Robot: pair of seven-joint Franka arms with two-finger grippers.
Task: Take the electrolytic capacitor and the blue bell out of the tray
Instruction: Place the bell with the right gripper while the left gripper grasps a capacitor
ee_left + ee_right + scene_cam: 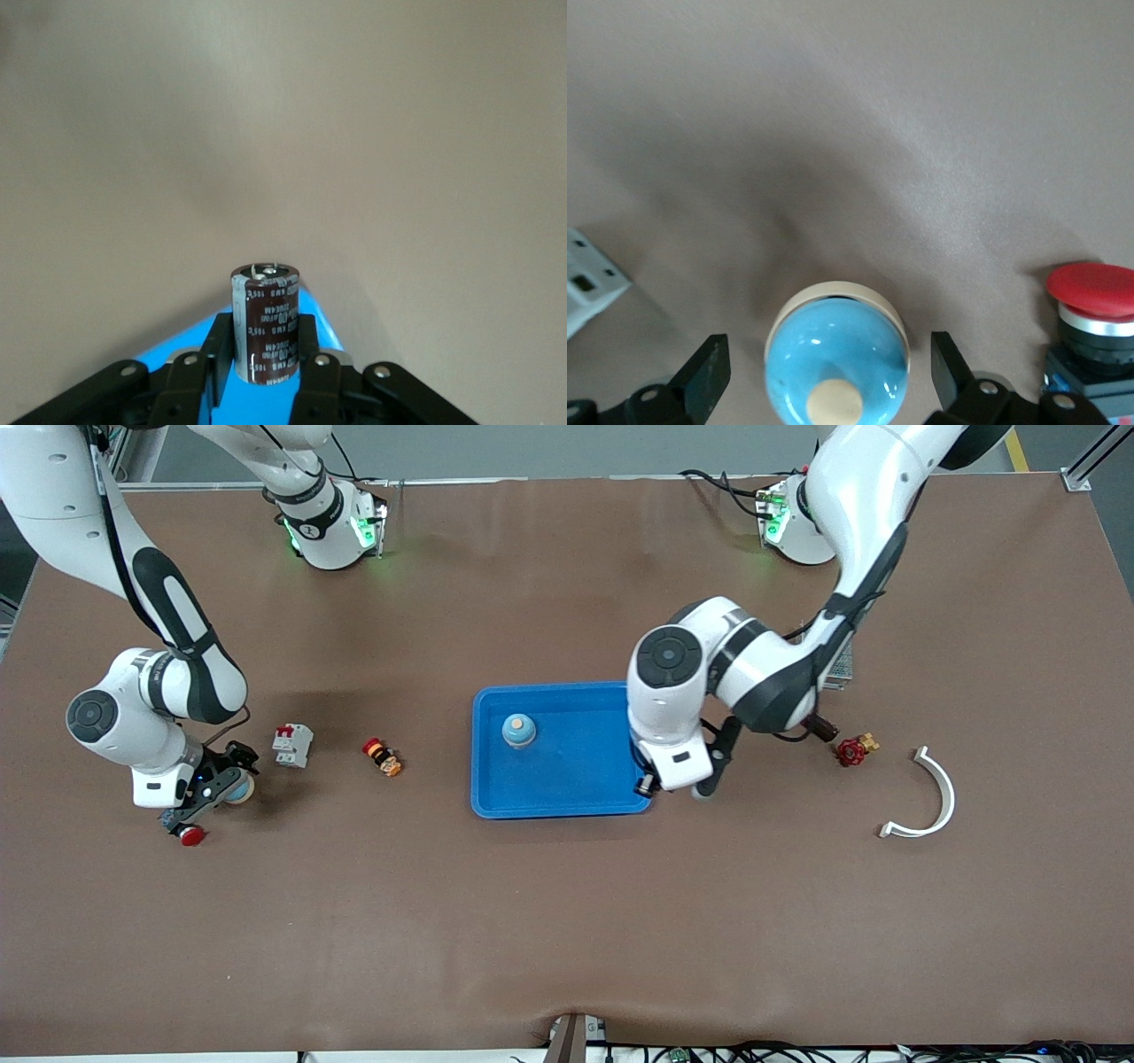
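Button (190, 833) lies beside the right gripper (213, 784), whose fingers stand open around the bell (836, 363), well off the tray (567, 802). Left gripper (266, 372) clamps the capacitor (265, 323) over the tray's edge; next, carry it clear.

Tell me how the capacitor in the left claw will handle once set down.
The electrolytic capacitor is a smooth, rigid cylinder, so it probably slips easily. Held on its side in the left claw, it should land on its curved side, and it may then roll.
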